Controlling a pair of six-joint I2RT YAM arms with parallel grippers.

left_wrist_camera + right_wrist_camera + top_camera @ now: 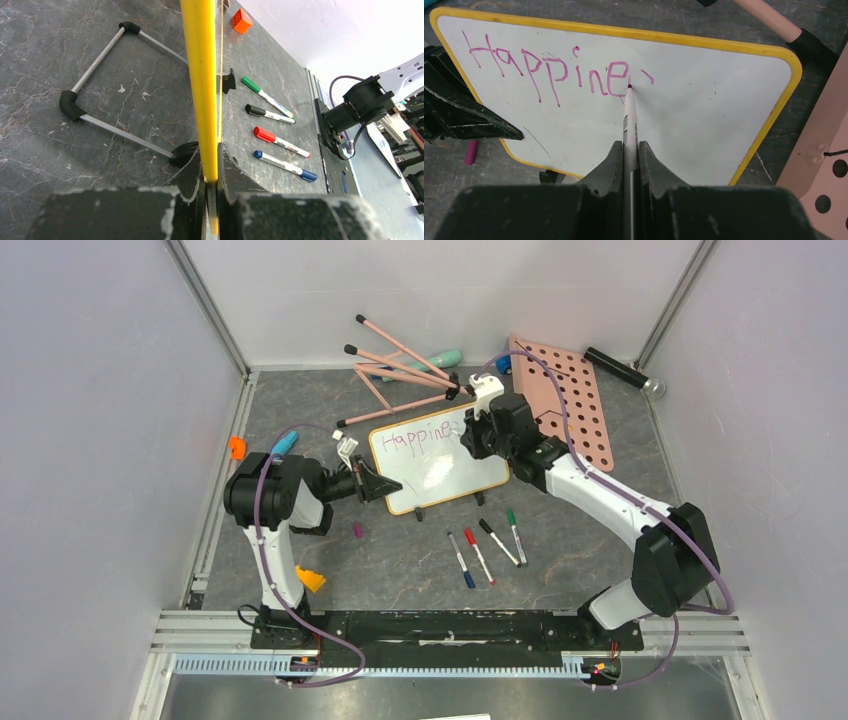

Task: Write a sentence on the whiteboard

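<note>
The whiteboard [440,468] lies tilted at the table's middle, white with a yellow-orange rim [769,120]. The sentence [549,75] reads "Happine" in pink marker, with a short stroke after it; it also shows in the top view [420,439]. My right gripper [630,150] is shut on a white marker [630,120] whose pink tip touches the board just right of the "e". In the top view it [478,435] hangs over the board's upper right. My left gripper [210,172] is shut on the board's left rim [200,75], seen edge-on; in the top view it [378,485] is at the board's left edge.
Blue, red, black and green markers [487,547] lie in front of the board. A purple cap [358,530] lies near the left gripper. A pink board with round holes [565,400] and pink rods [400,370] stand behind. Orange pieces [310,579] lie at left.
</note>
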